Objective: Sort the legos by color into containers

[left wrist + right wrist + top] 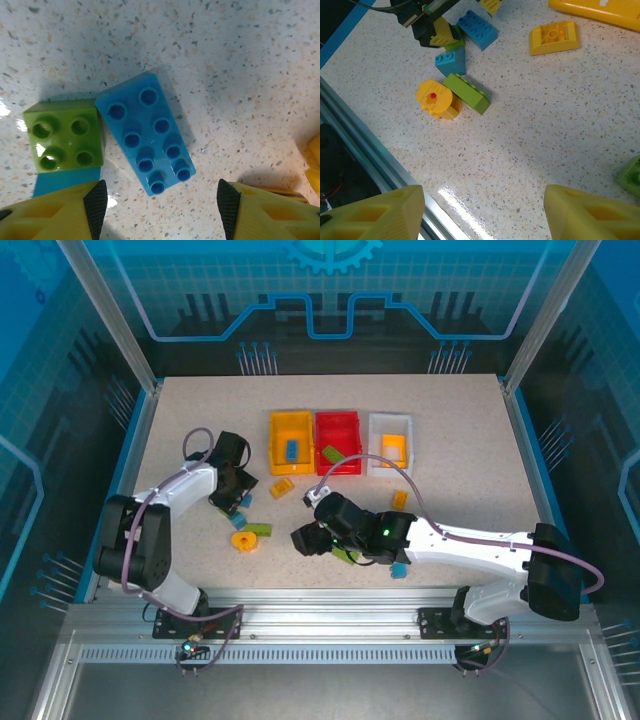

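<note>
Starting at the near edge: small blue brick [399, 569] lies alone close to it, right of centre. The right gripper [482, 215] hovers a bit farther in, mid-surface, jaws wide, nothing between. Just right of it a cut-off green brick [632, 177] runs out of frame, shape unclear. Ahead of it, toward the left edge, a yellow round piece [437, 100] touches a long green brick [467, 93].

The left gripper [161, 202] is low over the left part of the surface, jaws wide and empty. A blue eight-stud brick [145, 140] is straight ahead, its near end between the fingers [95, 205]. Long axis runs away from the jaws, far end skewed left, so closing would take the short width, slightly off square. A green four-stud brick [65, 142] sits against its left flank, likely in the left finger's path. Blue sliver under that one: cannot tell if it is a stacked brick. Left arm is plainly the nearer.

Farther, toward the far edge, three bins side by side: yellow bin [272, 440] holding a sorted blue brick [291, 450], red bin [345, 430] a sorted green brick [332, 453], white bin [403, 423] a sorted orange brick [392, 450]. Likely target for the eight-stud: the yellow bin.
</note>
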`<state>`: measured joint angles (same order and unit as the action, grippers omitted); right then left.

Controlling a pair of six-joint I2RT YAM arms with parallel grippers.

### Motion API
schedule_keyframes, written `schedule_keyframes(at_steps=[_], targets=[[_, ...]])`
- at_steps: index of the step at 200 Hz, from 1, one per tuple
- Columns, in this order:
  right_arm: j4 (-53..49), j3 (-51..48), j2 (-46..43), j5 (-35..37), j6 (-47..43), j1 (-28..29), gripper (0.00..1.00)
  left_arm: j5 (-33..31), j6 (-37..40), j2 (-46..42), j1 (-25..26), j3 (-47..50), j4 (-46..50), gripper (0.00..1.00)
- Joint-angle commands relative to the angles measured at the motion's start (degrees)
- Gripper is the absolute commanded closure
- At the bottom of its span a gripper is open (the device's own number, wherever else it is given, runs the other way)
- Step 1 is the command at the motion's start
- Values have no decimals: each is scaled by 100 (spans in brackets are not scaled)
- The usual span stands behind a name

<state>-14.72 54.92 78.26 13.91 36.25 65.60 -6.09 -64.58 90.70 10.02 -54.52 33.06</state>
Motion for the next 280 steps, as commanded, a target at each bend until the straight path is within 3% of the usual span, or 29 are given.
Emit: schedule_keyframes(at_steps=[1, 82, 115, 134, 168, 193, 233, 280], targets=[[75, 75, -3, 117, 91, 40, 34, 166, -351, 126, -53, -110, -175, 37], [103, -25, -38, 113, 163, 32, 34, 96, -453, 810, -62, -312, -259, 49], [106, -69, -112, 177, 187, 23, 34, 95, -376, 842, -57, -357, -373, 70], [369, -236, -343, 196, 168, 10, 34, 40, -240, 590, -32, -366, -391, 74], [1703, -1017, -1198, 172, 126, -290, 28, -309, 466, -113, 332, -701, -88, 76], [2277, -1287, -1488, 155, 377, -960, 23, -505, 1450, -167, 862, -1389, 62, 76], [1801, -733, -1174, -108, 478, -1799, 24, -392, 2439, 655, 1282, -2661, 299, 75], [1438, -232, -789, -213, 615, -2059, 25, 139, 3044, 2136, 1270, -4158, 597, 72]])
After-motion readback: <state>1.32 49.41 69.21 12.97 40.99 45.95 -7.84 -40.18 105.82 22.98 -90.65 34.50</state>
